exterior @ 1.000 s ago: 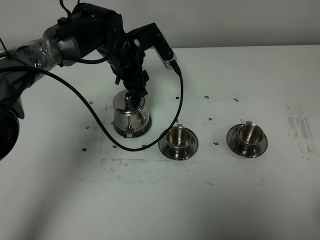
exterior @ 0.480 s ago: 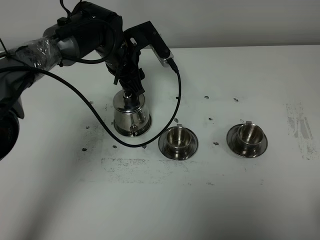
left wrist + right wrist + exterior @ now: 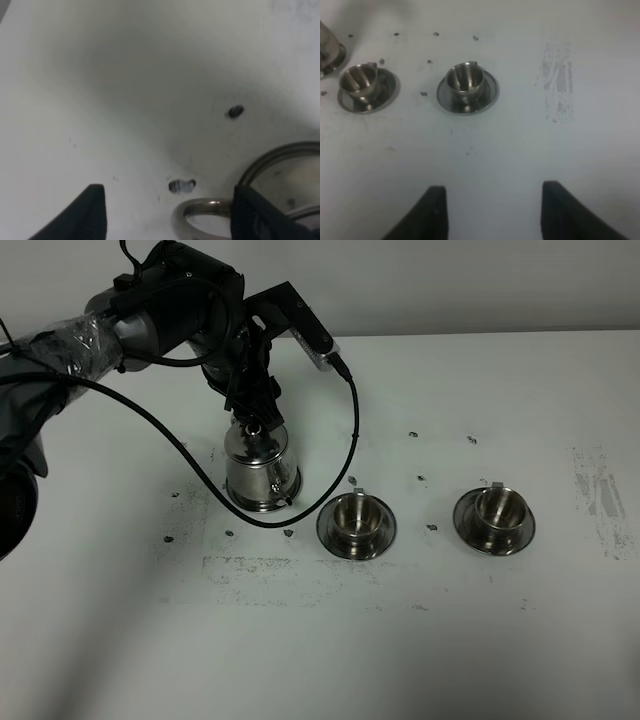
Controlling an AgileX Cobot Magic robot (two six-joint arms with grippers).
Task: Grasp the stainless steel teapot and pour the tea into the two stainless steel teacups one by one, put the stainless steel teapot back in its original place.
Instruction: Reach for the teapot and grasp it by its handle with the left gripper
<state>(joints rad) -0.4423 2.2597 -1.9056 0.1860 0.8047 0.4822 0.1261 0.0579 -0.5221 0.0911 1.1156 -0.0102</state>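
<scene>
The white, dark-speckled worktop [image 3: 480, 640] carries the stainless steel teapot [image 3: 260, 465]. To the teapot's right stand two saucered cups: the nearer teacup [image 3: 356, 522], then the farther teacup [image 3: 494, 518].

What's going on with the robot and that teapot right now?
Left pincer open, loop handle in its gap. Right pincer open, empty. Teapot upright, not lifted; both teacups upright. Black cable trails between teapot and nearer cup.

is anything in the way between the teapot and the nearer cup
Only the left arm's black cable, drooping between the teapot and the nearer cup. Nothing else visible there.
</scene>
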